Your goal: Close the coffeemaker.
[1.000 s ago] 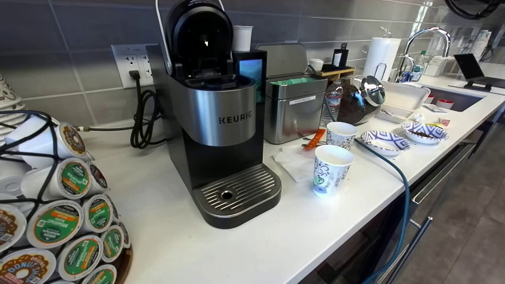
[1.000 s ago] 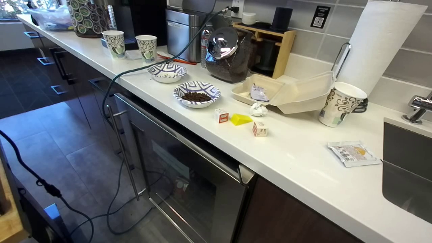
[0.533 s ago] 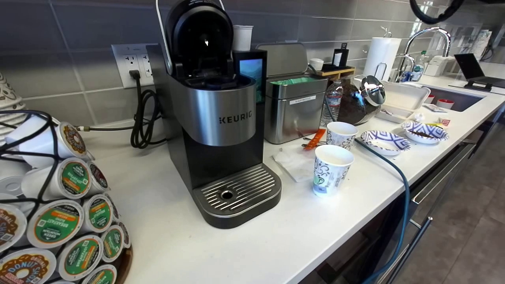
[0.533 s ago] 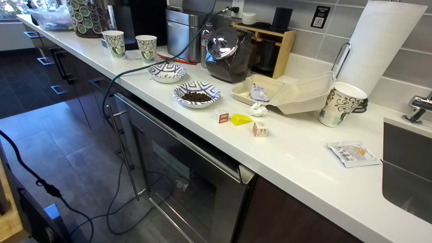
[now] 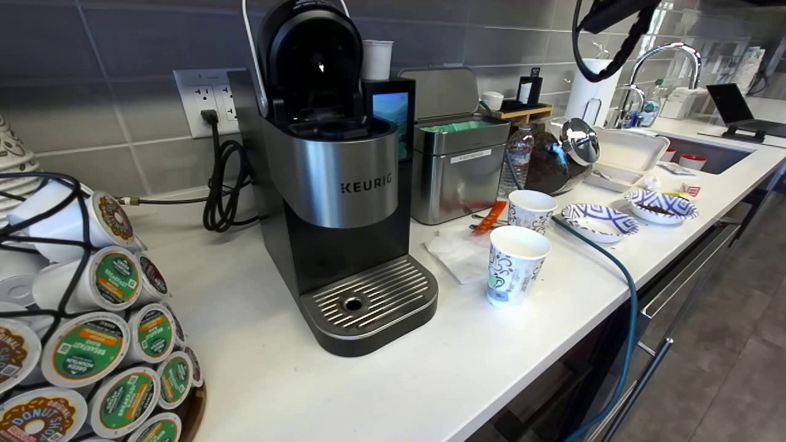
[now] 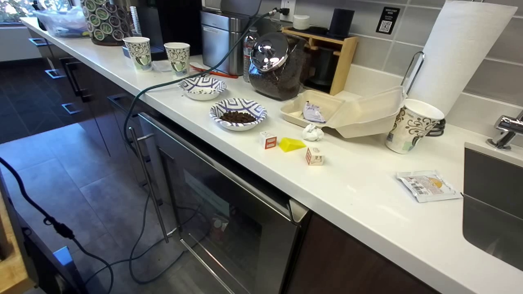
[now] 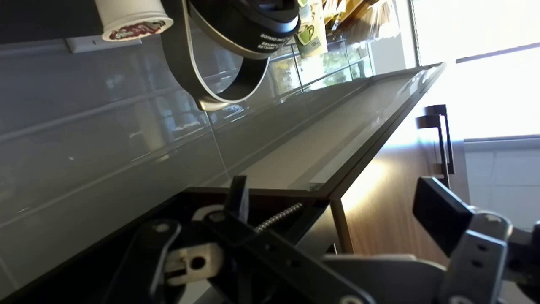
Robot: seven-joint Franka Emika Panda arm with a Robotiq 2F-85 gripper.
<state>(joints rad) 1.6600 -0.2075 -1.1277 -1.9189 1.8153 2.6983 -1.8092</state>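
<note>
The Keurig [image 5: 344, 178] stands toward the back edge of the counter [image 5: 295, 393], near the wall [image 5: 147, 43], probably so that its cord [image 5: 218, 209] can reach the outlet [image 5: 206, 95]. Its drip tray [image 5: 374, 294] points out at the front edge, the side from which a person would use it. The lid [image 5: 310, 49] is tipped up, which bares the pod seat [image 5: 344, 127] for loading; closing it looks not yet begun. The handle [image 7: 175, 50] arches past the top of the lid, so it makes the natural place to push or pull.

In the wrist view, where the lid's lettering [image 7: 270, 40] reads upside down, the gripper [image 7: 333, 184] is spread wide, with nothing between its fingers [image 7: 438, 211]. It looks apart from the handle, and I judge the gap is meant to go round it, though pressing with the tips would also serve. In an exterior view only a black loop [image 5: 632, 44], likely the robot's cabling, hangs in over the counter.

A white cup [image 5: 376, 59] looks to rest on the Keurig beside the lid, so a sideways sweep might tip it. A paper cup [image 5: 516, 270] stands nearer the front edge, handy for the tray.
</note>
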